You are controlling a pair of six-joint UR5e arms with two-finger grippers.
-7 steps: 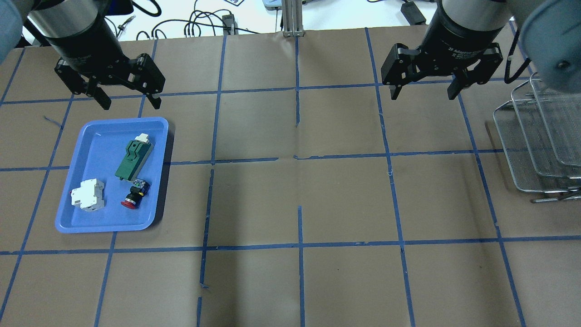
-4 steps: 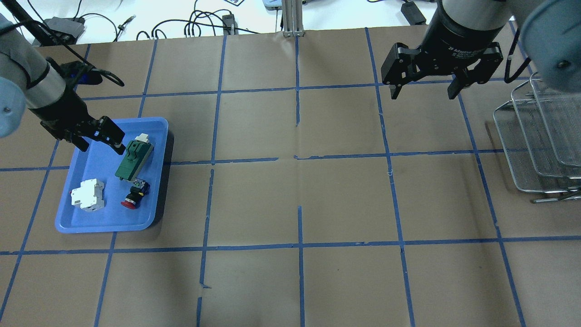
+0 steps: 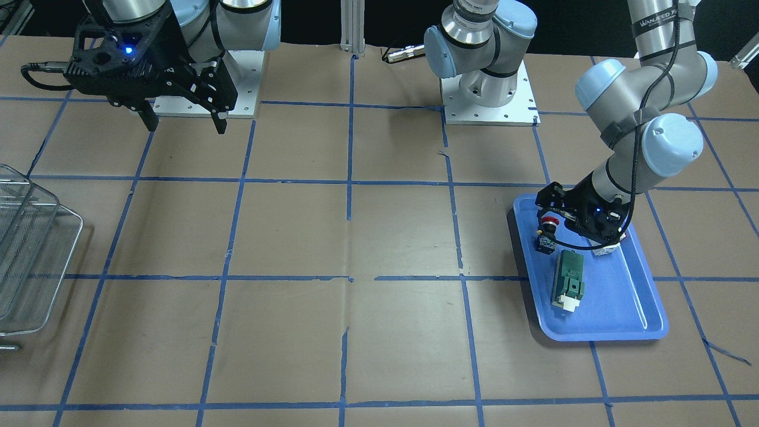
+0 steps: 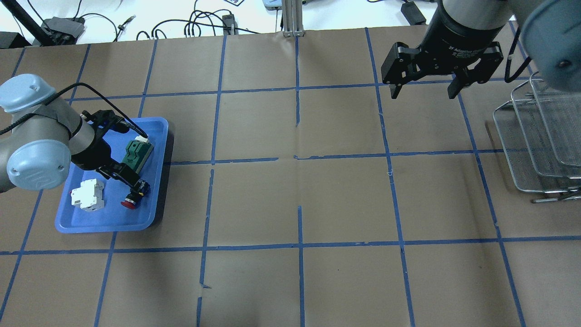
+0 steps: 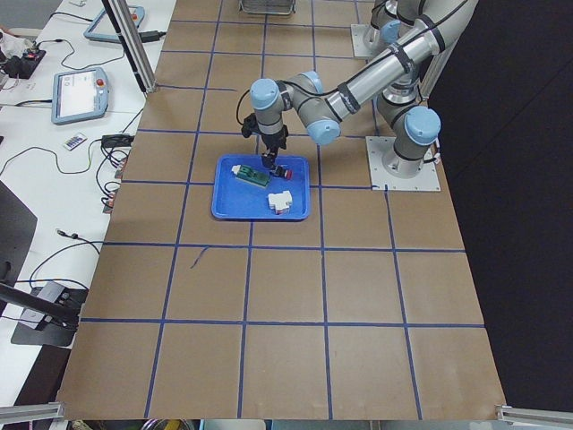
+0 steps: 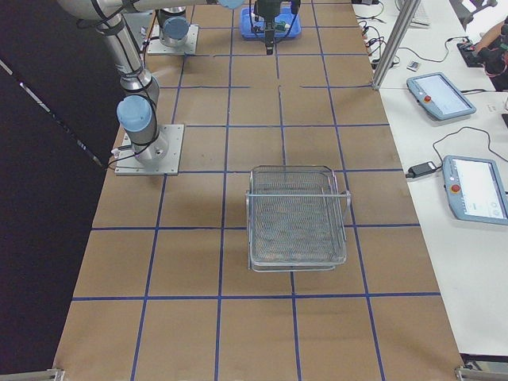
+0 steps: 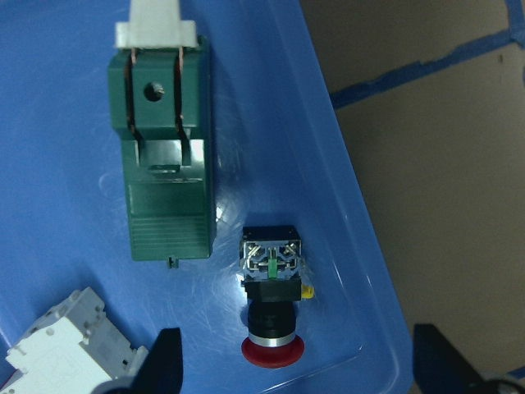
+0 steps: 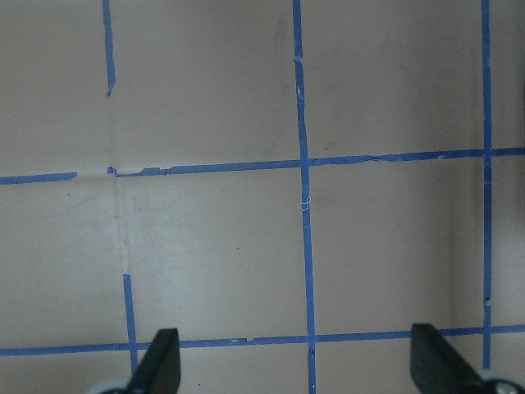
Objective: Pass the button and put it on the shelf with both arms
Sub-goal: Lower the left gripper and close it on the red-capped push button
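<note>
The button (image 4: 132, 198) lies on its side in the blue tray (image 4: 91, 218), red cap toward the tray's near edge. In the left wrist view the button (image 7: 273, 304) lies between the fingertips of my left gripper (image 7: 299, 369), which is open and hovers low over it without touching. The left gripper also shows in the front view (image 3: 569, 228), beside the button (image 3: 547, 231). My right gripper (image 4: 424, 93) is open and empty, held high over the table's far right. The wire shelf (image 4: 535, 145) stands at the right edge.
A green rectangular block (image 4: 135, 156) and a white breaker-like module (image 4: 88, 195) share the tray, close to the button. The block (image 7: 168, 180) lies just left of the button in the wrist view. Brown paper with a blue tape grid (image 8: 305, 164) lies under the right gripper.
My left arm has swung down from the far left and lowered its open gripper over the tray to the button. The right arm has not moved.
</note>
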